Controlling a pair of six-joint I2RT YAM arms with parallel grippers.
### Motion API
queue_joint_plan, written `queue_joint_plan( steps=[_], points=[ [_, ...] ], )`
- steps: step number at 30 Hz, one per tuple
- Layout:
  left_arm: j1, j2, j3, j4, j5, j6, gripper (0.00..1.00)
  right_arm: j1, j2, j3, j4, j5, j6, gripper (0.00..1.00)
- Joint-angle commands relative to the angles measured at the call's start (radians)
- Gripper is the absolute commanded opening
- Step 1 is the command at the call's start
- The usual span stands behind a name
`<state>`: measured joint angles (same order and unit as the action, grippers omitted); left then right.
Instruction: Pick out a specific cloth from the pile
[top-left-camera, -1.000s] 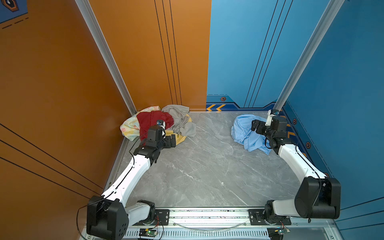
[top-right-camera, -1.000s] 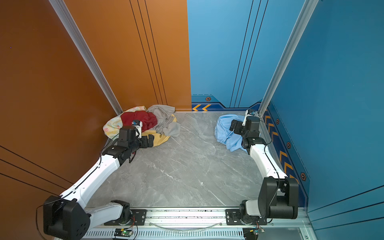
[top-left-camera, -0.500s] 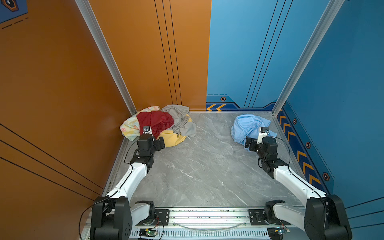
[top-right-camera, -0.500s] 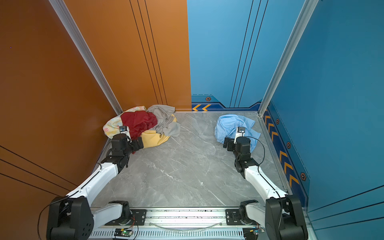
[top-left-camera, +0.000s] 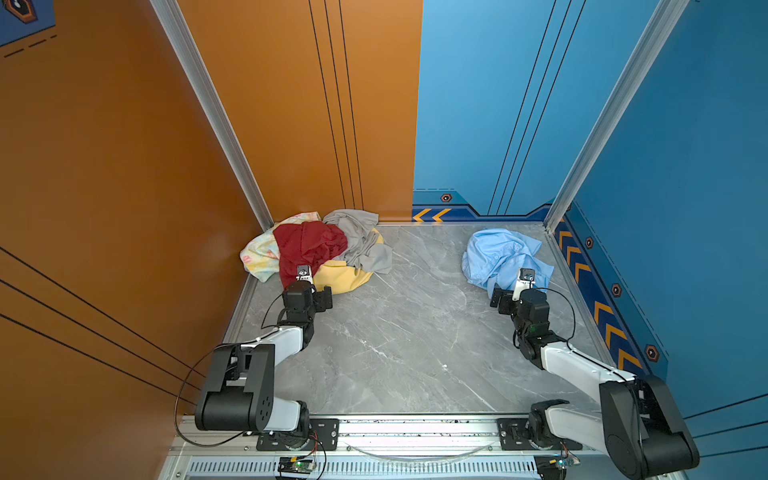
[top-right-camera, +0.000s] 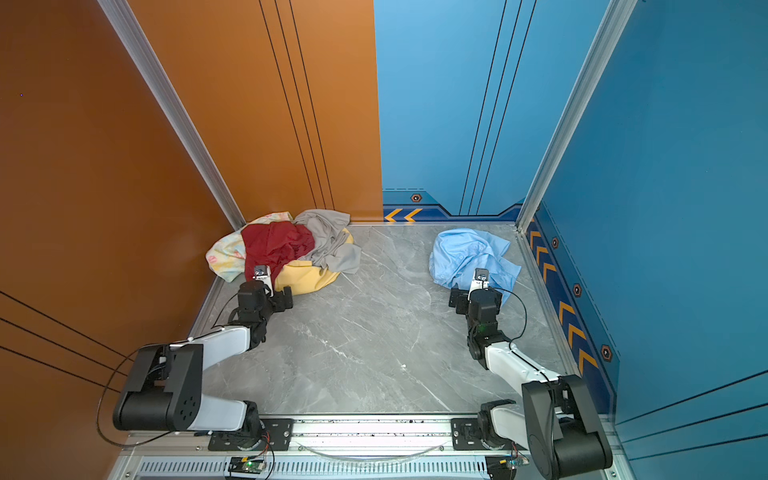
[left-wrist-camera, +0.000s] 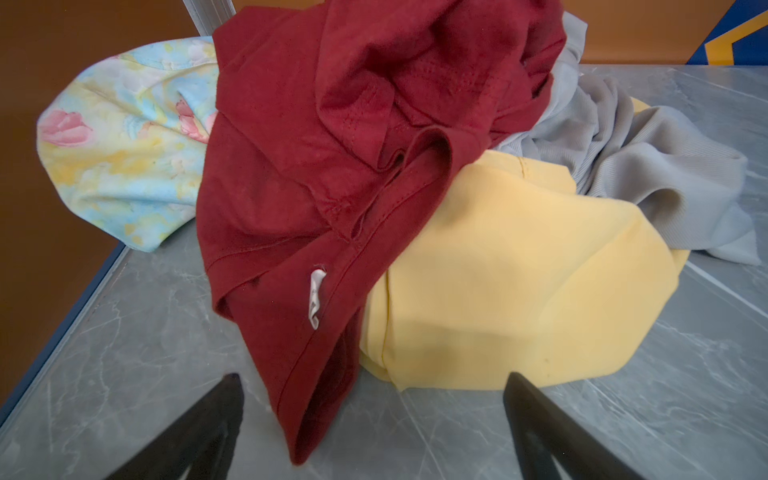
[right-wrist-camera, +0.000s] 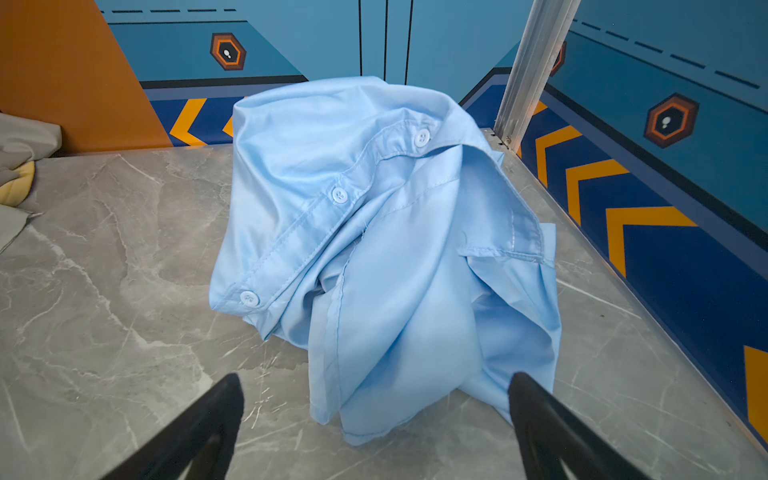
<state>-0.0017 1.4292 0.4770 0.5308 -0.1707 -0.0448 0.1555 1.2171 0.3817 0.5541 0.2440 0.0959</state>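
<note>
**Both sets of fingers wide open, blue shirt alone on the right**

The fingers of the left gripper (left-wrist-camera: 374, 432) are spread wide and hold nothing. The two black tips sit low over the grey bench (left-wrist-camera: 124, 353), just in front of the pile (top-left-camera: 320, 253). The fingers of the right gripper (right-wrist-camera: 376, 432) are spread wide too, and they hold nothing. A bit of blue cloth lies between the tips, but they are not pinching it.

In both top views the left gripper (top-left-camera: 322, 297) sits at the near edge of the pile, and the right gripper (top-left-camera: 505, 299) sits at the near edge of the cloth (top-left-camera: 500, 255).

Past the left fingers lies the red garment (left-wrist-camera: 332, 145). It has a small white tag (left-wrist-camera: 316, 299) on its hem. It drapes over the yellow garment (left-wrist-camera: 519, 270). A grey garment (left-wrist-camera: 644, 166) lies farther back, and a pale cloth with pink print (left-wrist-camera: 124, 145) sits on the other side of the red one. The pile is in the far left corner of the bench, by the orange wall (top-left-camera: 124, 166).

The cloth (right-wrist-camera: 374, 228) is a light blue shirt with white buttons (right-wrist-camera: 340, 194). It lies crumpled by itself near the far right corner, well apart from the pile, close to the blue wall (top-left-camera: 685, 166).
</note>
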Motion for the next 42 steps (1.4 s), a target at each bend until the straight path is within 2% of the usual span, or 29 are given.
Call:
queue_joint_plan(
  steps=[1,3,9,11,15,22,24,27,28,29,30,31,32,34,42],
  points=[
    [0.027,0.013,-0.047,0.179,0.036,-0.019,0.98,-0.011,0.028,-0.018,0.073,0.031,-0.023,1.0],
    [0.032,0.034,-0.086,0.277,0.052,-0.023,0.98,-0.011,0.067,-0.025,0.111,0.03,-0.03,1.0],
    [0.019,0.054,-0.137,0.386,0.047,-0.011,0.98,-0.045,0.119,-0.055,0.236,0.018,-0.058,1.0],
    [0.019,0.075,-0.134,0.393,0.051,-0.009,0.98,-0.066,0.115,-0.073,0.269,-0.002,-0.055,1.0],
    [0.017,0.116,-0.135,0.435,0.046,-0.008,0.98,-0.119,0.205,-0.147,0.508,-0.046,-0.028,1.0],
    [0.01,0.129,-0.126,0.436,0.042,0.005,0.98,-0.105,0.352,-0.166,0.69,-0.075,-0.048,1.0],
    [-0.002,0.132,-0.12,0.433,0.019,0.015,0.98,-0.098,0.332,-0.151,0.633,-0.073,-0.056,1.0],
    [-0.012,0.137,-0.114,0.429,0.001,0.027,0.98,-0.099,0.335,-0.055,0.458,-0.098,-0.065,1.0],
    [-0.015,0.137,-0.111,0.424,-0.003,0.032,0.98,-0.117,0.322,0.002,0.326,-0.126,-0.049,1.0],
    [-0.022,0.137,-0.108,0.418,-0.013,0.038,0.98,-0.153,0.315,0.004,0.3,-0.189,-0.028,1.0],
    [-0.031,0.138,-0.105,0.412,-0.028,0.043,0.98,-0.157,0.334,-0.009,0.358,-0.185,-0.02,1.0],
    [-0.039,0.141,-0.101,0.408,-0.042,0.048,0.98,-0.141,0.332,-0.007,0.358,-0.153,-0.029,1.0],
    [-0.044,0.14,-0.1,0.406,-0.049,0.051,0.98,-0.141,0.32,0.001,0.32,-0.156,-0.033,1.0],
    [-0.044,0.14,-0.101,0.406,-0.05,0.05,0.98,-0.145,0.335,-0.008,0.363,-0.163,-0.028,1.0],
    [-0.046,0.135,-0.105,0.408,-0.052,0.051,0.98,-0.134,0.329,-0.008,0.351,-0.147,-0.038,1.0]
  ],
)
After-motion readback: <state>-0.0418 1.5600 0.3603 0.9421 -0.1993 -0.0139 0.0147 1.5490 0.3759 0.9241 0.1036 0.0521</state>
